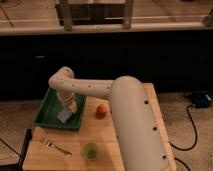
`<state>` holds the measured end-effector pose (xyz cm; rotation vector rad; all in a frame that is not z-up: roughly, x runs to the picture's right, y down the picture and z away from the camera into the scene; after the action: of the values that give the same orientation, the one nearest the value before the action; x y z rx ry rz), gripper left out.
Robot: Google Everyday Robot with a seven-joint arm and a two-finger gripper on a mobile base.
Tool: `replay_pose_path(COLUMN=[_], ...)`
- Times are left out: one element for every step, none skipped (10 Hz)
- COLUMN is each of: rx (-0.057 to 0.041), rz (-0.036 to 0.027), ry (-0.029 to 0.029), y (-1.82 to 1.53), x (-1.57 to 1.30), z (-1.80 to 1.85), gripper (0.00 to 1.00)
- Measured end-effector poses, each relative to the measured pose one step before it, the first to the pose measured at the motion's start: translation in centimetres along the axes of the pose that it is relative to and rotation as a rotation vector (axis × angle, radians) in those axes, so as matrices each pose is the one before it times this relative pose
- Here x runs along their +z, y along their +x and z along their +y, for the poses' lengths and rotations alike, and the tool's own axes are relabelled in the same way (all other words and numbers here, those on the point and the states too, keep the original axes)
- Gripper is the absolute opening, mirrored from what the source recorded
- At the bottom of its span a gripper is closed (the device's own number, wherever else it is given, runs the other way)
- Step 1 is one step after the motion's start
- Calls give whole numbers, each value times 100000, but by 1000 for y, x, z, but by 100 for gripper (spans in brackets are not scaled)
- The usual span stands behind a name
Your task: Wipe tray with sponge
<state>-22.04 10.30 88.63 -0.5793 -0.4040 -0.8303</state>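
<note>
Sponge seen on tray floor, near front-right corner. Gripper placed directly above sponge, slightly rearward; contact not resolved, and whether sponge is gripped cannot be told. Bare tray floor lies left and rearward of sponge, so stroke judged to go that way. Orange just beyond right rim.

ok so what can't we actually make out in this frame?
Camera view:
- gripper, over the tray's right half: contact with the sponge hidden by the wrist.
- tray's far rim: partly behind the gripper.
- table right side: covered by the arm; near edge cut off by the frame bottom.
</note>
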Motion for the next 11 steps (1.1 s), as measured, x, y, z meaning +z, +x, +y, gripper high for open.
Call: replay_pose_path(rx=[908, 503, -539, -610, -2106, -2654, -2862, -2573, -3386, -1211, 46], rz=[122, 4, -412, -553, -1314, -1284, -1056, -979, -1687, -637, -21], ry=[124, 241, 105, -220, -501, 187, -457, -158, 631, 662, 477], y=[911, 813, 96, 51, -712, -1040, -1037, -1006, -2030, -1215, -596], x=[-153, -154, 45, 288, 709, 591, 508, 311, 538, 120, -77], z=[-297, -688, -642, -568, -1218, -1248, -780, -394, 154, 593, 676], gripper=[1, 1, 1, 1, 1, 1, 1, 1, 1, 1, 1])
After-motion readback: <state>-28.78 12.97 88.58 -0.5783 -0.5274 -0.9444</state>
